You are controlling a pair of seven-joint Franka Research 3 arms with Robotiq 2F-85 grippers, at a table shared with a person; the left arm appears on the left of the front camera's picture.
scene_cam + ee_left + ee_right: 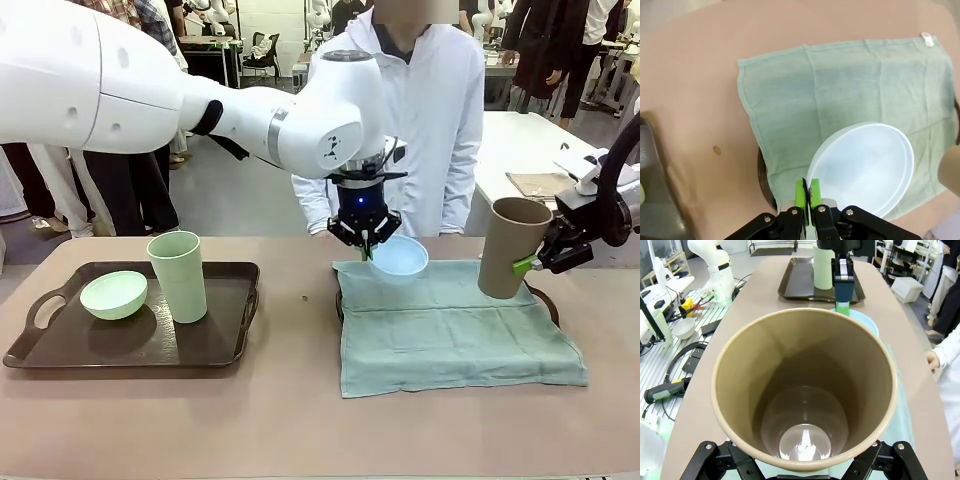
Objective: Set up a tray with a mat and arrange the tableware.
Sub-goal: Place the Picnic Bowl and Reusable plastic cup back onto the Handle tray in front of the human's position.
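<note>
Jaws of the left gripper [365, 240] are pinched fully together on the rim of the light blue bowl [400, 257], green pads [799, 192] clamping the thin wall between them; the bowl hangs tilted over the far left part of the green cloth mat [450, 340] (whether its underside touches the cloth I cannot tell). Jaws of the right gripper [528, 264] stand wide around the brown cup [512, 245], gripping it by its side; the cup is slightly tilted, mouth up, at the mat's far right corner, and the right wrist view looks straight down into it. A dark rim of a second tray [338, 300] shows at the mat's left and right edges, under the cloth. Well apart, on the table's [300, 420] left side, a dark brown tray [130, 358] holds the pale green bowl [113, 295] and, just beside it, the upright pale green cup [178, 276]. A person [420, 120] in white stands at the far side.
</note>
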